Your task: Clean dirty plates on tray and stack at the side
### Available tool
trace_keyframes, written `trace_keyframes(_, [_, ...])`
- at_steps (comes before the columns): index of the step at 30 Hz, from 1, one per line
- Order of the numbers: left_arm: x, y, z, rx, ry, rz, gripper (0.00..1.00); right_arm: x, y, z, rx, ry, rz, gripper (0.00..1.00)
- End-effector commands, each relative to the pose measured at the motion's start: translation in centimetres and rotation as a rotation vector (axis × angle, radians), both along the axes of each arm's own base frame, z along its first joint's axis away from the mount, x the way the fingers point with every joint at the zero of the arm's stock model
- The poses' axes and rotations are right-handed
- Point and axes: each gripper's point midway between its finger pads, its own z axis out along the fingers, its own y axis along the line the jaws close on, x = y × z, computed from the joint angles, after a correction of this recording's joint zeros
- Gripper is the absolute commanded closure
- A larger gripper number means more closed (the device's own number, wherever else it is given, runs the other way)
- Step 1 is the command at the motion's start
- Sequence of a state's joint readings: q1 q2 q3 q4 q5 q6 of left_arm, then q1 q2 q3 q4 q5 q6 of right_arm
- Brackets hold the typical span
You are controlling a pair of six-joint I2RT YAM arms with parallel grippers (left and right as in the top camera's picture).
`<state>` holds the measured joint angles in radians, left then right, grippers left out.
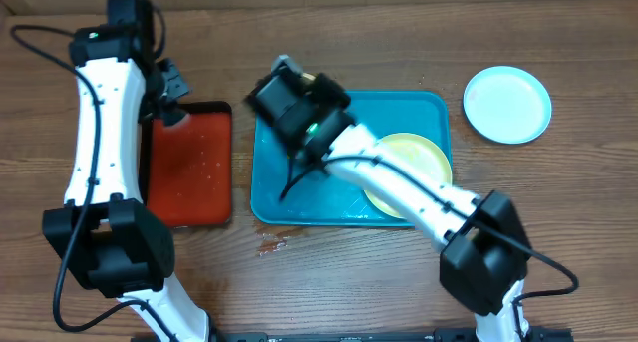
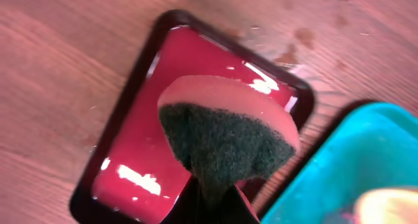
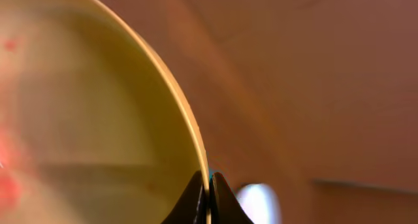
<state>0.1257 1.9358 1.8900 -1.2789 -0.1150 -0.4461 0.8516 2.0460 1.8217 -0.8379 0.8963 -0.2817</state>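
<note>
- The right gripper [image 3: 209,198] is clamped on the rim of a yellow plate [image 3: 98,119], which it holds on edge. Red smears show on the plate's face, so I'd call this one not yet clean.
- From overhead, that wrist sits over the 11 o'clock corner of the blue tray [image 1: 399,111], and the gripped plate is hidden beneath it.
- The left gripper [image 2: 215,201] is closed on a sponge [image 2: 225,129] with the dark scouring side towards the camera. It hangs above the red tray [image 2: 137,159], which lies at 9 o'clock of the blue one.
- A second yellow plate [image 1: 419,153] lies flat in the tray's 3 o'clock half, partly under the right arm. I cannot tell whether it is clean or dirty.
- The white plate [image 1: 506,105] rests on the table [image 1: 349,292] at 2 o'clock of the tray, well apart from it. It looks spotless, so I'd say that one is done and set aside.
- Progress, as I judge it:
  - One plate is finished.
  - One is up for wiping.
  - One is waiting.
  - No stack has been built yet.
- The count:
  - Three plates: two yellow, one white.
  - Two trays: one blue, one red.
  - One sponge.
</note>
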Motion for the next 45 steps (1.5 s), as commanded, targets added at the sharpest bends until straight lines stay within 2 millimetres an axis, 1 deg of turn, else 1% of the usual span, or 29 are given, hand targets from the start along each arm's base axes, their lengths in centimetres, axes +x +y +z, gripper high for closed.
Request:
trace_keyframes(1, [-0.6,1.2,-0.9,-0.018,0.024,0.043,0.96,-0.8,-1.7,6.9,-0.369,-0.204,-0.052,0.96])
trace_keyframes(3, [-0.7,1.6,-0.9,-0.023,0.024,0.054,0.96,-1.3,-1.0,7.5,-0.414,-0.219,-0.039,0.96])
trace_keyframes(5, [-0.7,1.5,-0.9,-0.041,0.021,0.054,0.96,-1.8,-0.6,8.3,-0.451,-0.244,-0.042,0.96])
trace_keyframes(8, [-0.7,1.4,-0.9,-0.043,0.019,0.053,0.96,-2.0,-0.5,9.4,-0.456,-0.289,-0.078,0.96])
trace_keyframes(11, [-0.7,1.4,-0.9,-0.043,0.02,0.052,0.96,-1.9,-0.2,9.1,-0.427,-0.288,-0.067,0.96])
trace_keyframes(12, [-0.7,1.4,-0.9,-0.043,0.02,0.052,0.96,-1.7,0.9,7.3,-0.321,-0.243,-0.009,0.96])
trace_keyframes(13, [-0.7,1.4,-1.0,-0.043,0.021,0.052,0.96,-1.8,1.8,5.2,-0.255,-0.154,0.067,0.96])
trace_keyframes(15, [-0.7,1.4,-1.0,-0.043,0.022,0.052,0.96,-2.6,3.0,1.0,-0.18,0.064,0.219,0.96])
trace_keyframes(16, [-0.7,1.4,-1.0,-0.043,0.023,0.052,0.96,-2.6,2.9,0.1,-0.138,0.112,0.23,0.96])
trace_keyframes(17, [-0.7,1.4,-1.0,-0.044,0.024,0.052,0.96,-1.9,2.2,0.2,-0.072,0.098,0.173,0.96])
trace_keyframes(19, [-0.7,1.4,-1.0,-0.044,0.023,0.052,0.96,-0.1,-0.1,1.7,0.082,0.027,0.016,0.96])
trace_keyframes(20, [-0.7,1.4,-1.0,-0.043,0.023,0.052,0.96,0.4,-0.8,2.3,0.135,0.015,-0.024,0.96])
trace_keyframes(21, [-0.7,1.4,-1.0,-0.044,0.023,0.052,0.96,1.1,-2.0,3.0,0.225,0.018,-0.069,0.96])
trace_keyframes(24, [-0.7,1.4,-1.0,-0.044,0.023,0.052,0.96,2.4,-4.2,4.1,0.484,0.152,-0.074,0.96])
trace_keyframes(27, [-0.7,1.4,-1.0,-0.044,0.023,0.052,0.96,3.9,-8.6,4.8,0.774,0.3,-0.102,0.96])
trace_keyframes(28, [-0.7,1.4,-1.0,-0.043,0.023,0.052,0.96,4.4,-10.6,4.6,0.844,0.332,-0.138,0.96])
trace_keyframes(29, [-0.7,1.4,-1.0,-0.044,0.023,0.052,0.96,4.9,-13.5,4.2,0.915,0.361,-0.197,0.96])
trace_keyframes(30, [-0.7,1.4,-1.0,-0.044,0.023,0.052,0.96,5.5,-18.1,3.2,0.998,0.387,-0.316,0.96])
trace_keyframes(31, [-0.7,1.3,-1.0,-0.045,0.023,0.052,0.96,5.7,-21.7,2.0,1.042,0.401,-0.421,0.96])
trace_keyframes(32, [-0.7,1.3,-1.0,-0.045,0.022,0.052,0.96,5.7,-24.5,1.1,1.063,0.401,-0.503,0.96])
trace_keyframes(33, [-0.6,1.3,-1.0,-0.048,0.019,0.05,0.96,5.7,-27.7,-0.1,1.085,0.398,-0.602,0.96])
trace_keyframes(35, [-0.5,1.1,-1.0,-0.059,0.014,0.047,0.96,5.4,-32.5,-2.2,1.119,0.392,-0.747,0.96])
trace_keyframes(37, [-0.4,1.0,-0.9,-0.066,0.01,0.046,0.96,5.0,-36.7,-4.5,1.156,0.385,-0.883,0.96])
trace_keyframes(38, [-0.4,1.0,-0.9,-0.066,0.01,0.046,0.96,4.3,-40.3,-6.7,1.191,0.38,-1.007,0.96])
trace_keyframes(39, [-0.4,1.0,-0.9,-0.066,0.01,0.046,0.96,4.0,-41.7,-7.9,1.209,0.38,-1.065,0.96])
trace_keyframes(41, [-0.4,1.0,-0.9,-0.066,0.009,0.045,0.96,3.6,-43.4,-9.5,1.242,0.386,-1.126,0.96])
trace_keyframes(42, [-0.3,1.0,-0.9,-0.066,0.006,0.045,0.96,3.4,-44.7,-11.3,1.255,0.401,-1.163,0.96])
trace_keyframes(45, [-0.3,1.0,-0.9,-0.065,0.003,0.045,0.96,3.2,-45.6,-13.2,1.249,0.416,-1.196,0.96])
